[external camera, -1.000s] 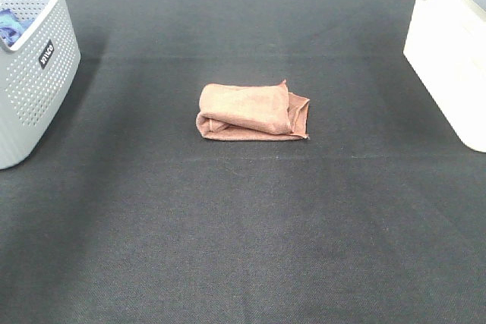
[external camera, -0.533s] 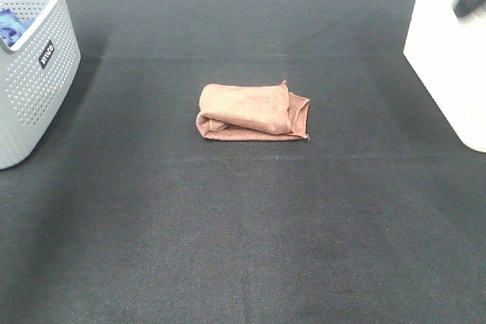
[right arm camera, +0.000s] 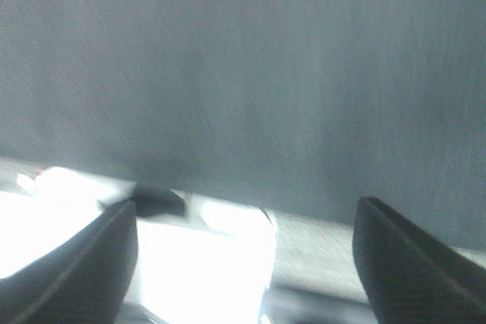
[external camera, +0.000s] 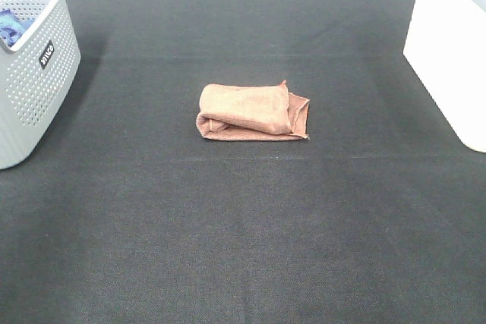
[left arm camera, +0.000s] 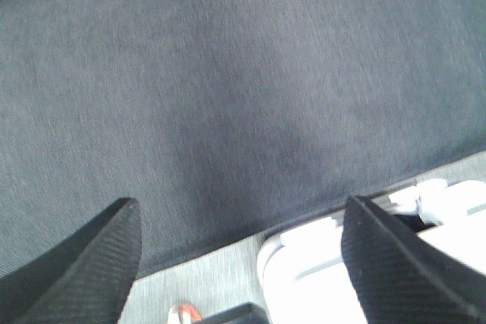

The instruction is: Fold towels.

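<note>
Exterior high view: reddish-brown towel [external camera: 253,111] lies folded on black mat [external camera: 243,233]. Left gripper [left arm camera: 243,221] and right gripper [right arm camera: 247,221] spread, empty. Fold looks finished; next probably clearing it aside.

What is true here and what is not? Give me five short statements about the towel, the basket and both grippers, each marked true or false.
1. The towel lies folded on the black mat. True.
2. The right gripper is shut on the towel. False: its fingers stand wide apart over bare mat, holding nothing.
3. A grey perforated basket stands at the left edge of the high view. True.
4. The left gripper is pressing down on the towel. False: its fingers are open, and only mat and white hardware show between them.
5. The towel sits inside the basket. False: it lies on the mat, well apart from the basket.
</note>
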Robot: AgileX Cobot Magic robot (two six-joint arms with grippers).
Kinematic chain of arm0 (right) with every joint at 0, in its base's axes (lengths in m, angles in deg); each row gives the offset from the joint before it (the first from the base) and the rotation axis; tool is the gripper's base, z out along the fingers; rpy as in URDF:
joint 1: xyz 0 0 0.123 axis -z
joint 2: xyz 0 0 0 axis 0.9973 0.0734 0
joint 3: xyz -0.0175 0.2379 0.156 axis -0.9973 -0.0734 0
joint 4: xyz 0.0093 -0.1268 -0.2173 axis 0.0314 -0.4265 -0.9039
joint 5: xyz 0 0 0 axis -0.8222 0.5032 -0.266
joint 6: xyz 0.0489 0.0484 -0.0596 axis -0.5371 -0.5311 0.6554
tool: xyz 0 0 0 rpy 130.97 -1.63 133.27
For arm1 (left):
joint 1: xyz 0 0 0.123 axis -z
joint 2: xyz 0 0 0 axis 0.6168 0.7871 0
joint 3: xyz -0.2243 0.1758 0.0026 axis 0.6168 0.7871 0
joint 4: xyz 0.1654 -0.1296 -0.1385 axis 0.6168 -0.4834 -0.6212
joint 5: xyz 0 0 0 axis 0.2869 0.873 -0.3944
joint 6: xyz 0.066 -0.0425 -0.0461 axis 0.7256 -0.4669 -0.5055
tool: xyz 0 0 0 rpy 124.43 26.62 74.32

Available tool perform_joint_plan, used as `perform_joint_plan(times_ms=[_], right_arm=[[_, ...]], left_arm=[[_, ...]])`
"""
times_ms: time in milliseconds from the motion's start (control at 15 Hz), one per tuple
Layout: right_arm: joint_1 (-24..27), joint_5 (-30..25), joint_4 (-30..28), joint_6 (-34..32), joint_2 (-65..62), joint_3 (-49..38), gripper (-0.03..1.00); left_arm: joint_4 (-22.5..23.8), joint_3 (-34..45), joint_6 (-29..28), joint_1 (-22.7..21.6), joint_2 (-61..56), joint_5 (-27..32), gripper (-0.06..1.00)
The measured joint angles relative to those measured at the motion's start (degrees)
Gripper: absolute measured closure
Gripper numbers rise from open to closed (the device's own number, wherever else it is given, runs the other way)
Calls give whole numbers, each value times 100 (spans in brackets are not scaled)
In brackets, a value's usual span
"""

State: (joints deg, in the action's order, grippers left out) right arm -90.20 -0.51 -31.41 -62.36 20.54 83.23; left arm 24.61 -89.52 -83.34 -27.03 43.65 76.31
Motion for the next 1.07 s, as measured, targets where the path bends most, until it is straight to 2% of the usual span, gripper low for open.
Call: perform_joint_plan(times_ms=[133, 267, 400, 600, 800, 1067], right_arm=[[0, 109, -201, 0, -796, -487, 23], [0, 149, -218, 57, -1450, -716, 23], [0, 206, -223, 292, -2126, -768, 23], [0, 218, -189, 309, -2429, -768, 23], [0, 573, 80, 309, -2521, -957, 23], [0, 665, 97, 309, -2521, -968, 23]], left_arm=[[0, 413, 57, 0, -888, 0, 24], [-29, 676, 395, 0, -1513, -86, 24], [-212, 882, 751, 0, -1937, -476, 24], [-315, 997, 865, 0, -1960, -625, 24], [-321, 1014, 888, 0, -1960, -647, 24], [-413, 1020, 1026, 0, -1960, -647, 24]])
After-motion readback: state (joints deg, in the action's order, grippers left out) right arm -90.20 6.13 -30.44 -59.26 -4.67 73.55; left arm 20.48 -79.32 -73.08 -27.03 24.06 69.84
